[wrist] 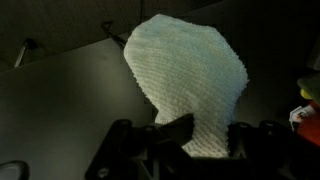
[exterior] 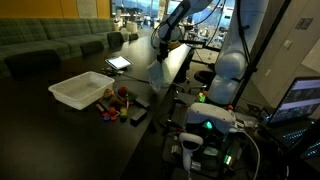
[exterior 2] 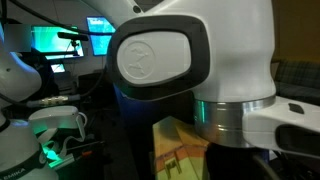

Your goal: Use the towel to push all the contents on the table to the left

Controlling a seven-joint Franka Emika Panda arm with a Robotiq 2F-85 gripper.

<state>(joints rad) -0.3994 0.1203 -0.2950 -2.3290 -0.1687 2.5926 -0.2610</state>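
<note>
My gripper (wrist: 207, 142) is shut on the towel (wrist: 190, 70), a pale knitted cloth that hangs limp from the jaws above the dark table (wrist: 60, 100). In an exterior view the gripper (exterior: 160, 50) is raised above the table's far part, and the towel (exterior: 160, 72) dangles below it, clear of the surface. The contents lie nearer: a white tray (exterior: 82, 90), a jumble of red, yellow and green toys (exterior: 115, 100) and a dark flat piece (exterior: 137, 113). Some coloured toys (wrist: 305, 92) show at the right edge of the wrist view.
A tablet (exterior: 118, 63) lies on the table behind the tray. The robot's white base (exterior: 230, 70) and lit equipment (exterior: 205, 125) stand beside the table edge. A sofa (exterior: 50, 45) runs along the far side. In an exterior view a white arm joint (exterior 2: 190, 60) blocks most of the scene.
</note>
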